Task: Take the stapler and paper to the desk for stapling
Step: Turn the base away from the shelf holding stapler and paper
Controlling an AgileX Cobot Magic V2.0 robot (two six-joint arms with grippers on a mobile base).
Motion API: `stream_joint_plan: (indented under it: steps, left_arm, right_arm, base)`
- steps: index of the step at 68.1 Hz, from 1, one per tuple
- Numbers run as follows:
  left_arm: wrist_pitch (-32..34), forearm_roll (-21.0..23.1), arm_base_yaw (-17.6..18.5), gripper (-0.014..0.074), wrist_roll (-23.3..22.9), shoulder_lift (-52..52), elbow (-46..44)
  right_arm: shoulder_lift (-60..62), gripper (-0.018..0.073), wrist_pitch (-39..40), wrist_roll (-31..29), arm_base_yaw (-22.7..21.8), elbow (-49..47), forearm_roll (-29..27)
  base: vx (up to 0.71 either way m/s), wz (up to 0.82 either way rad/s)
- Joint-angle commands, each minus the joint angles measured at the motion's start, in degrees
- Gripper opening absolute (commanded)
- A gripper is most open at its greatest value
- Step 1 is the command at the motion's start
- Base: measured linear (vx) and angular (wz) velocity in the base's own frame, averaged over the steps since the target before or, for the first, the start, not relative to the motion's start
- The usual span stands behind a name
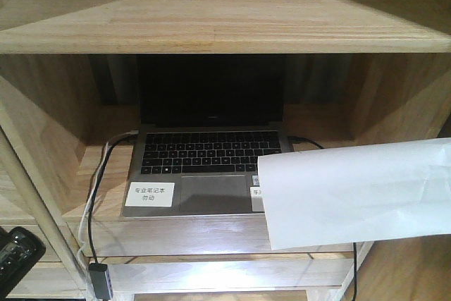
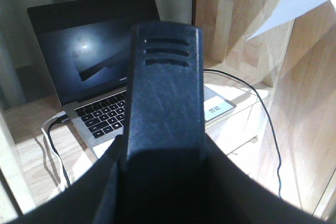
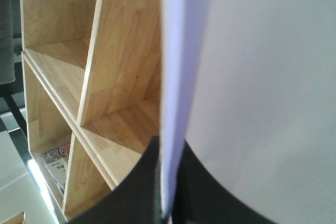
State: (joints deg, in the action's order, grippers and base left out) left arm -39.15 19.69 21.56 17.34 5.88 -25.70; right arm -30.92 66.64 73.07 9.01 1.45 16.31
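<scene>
The black stapler [image 2: 165, 93] fills the middle of the left wrist view and points away toward the shelving. My left gripper [image 2: 164, 153] is shut on its near end, a dark jaw pressed to each side. The white paper [image 1: 359, 192] hangs in the air at the front view's right and covers the laptop's right corner. In the right wrist view the paper [image 3: 252, 77] stands edge-on, and my right gripper [image 3: 169, 182] is shut on its lower edge. Neither arm shows clearly in the front view. The desk is out of view.
An open grey laptop [image 1: 204, 153] with white labels [image 1: 149, 194] sits in a cubby of the light-wood shelving unit [image 1: 211, 12]. Black and white cables [image 1: 95, 195] hang off its left side. A magazine [image 3: 55, 163] lies in a high cubby.
</scene>
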Motion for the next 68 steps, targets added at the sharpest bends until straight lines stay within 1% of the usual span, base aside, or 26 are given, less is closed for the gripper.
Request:
stream_joint_plan:
  steps: [1, 33, 49, 68]
  left_arm:
    - [6.77, 1.68, 0.04, -0.0006, -0.1, 0.6, -1.65]
    - [6.84, 1.68, 0.04, -0.0006, -0.1, 0.6, -1.65]
    - [6.78, 1.68, 0.04, -0.0006, -0.1, 0.6, -1.65]
    - [6.78, 1.68, 0.04, -0.0006, -0.1, 0.6, -1.65]
  right_arm:
    - [-0.13, -0.0001, 6.43, -0.73, -0.08, 1.32, -0.78]
    - [-0.13, -0.0001, 6.62, -0.73, -0.08, 1.32, -0.78]
    - [-0.13, -0.0001, 6.6, -0.73, -0.08, 1.32, -0.78]
    - [-0.13, -0.0001, 6.6, -0.73, -0.08, 1.32, -0.78]
  base:
    - [0.0, 0.0]
    - [-0.07, 0.06]
    - [-0.17, 0.13]
    - [-0.23, -0.02]
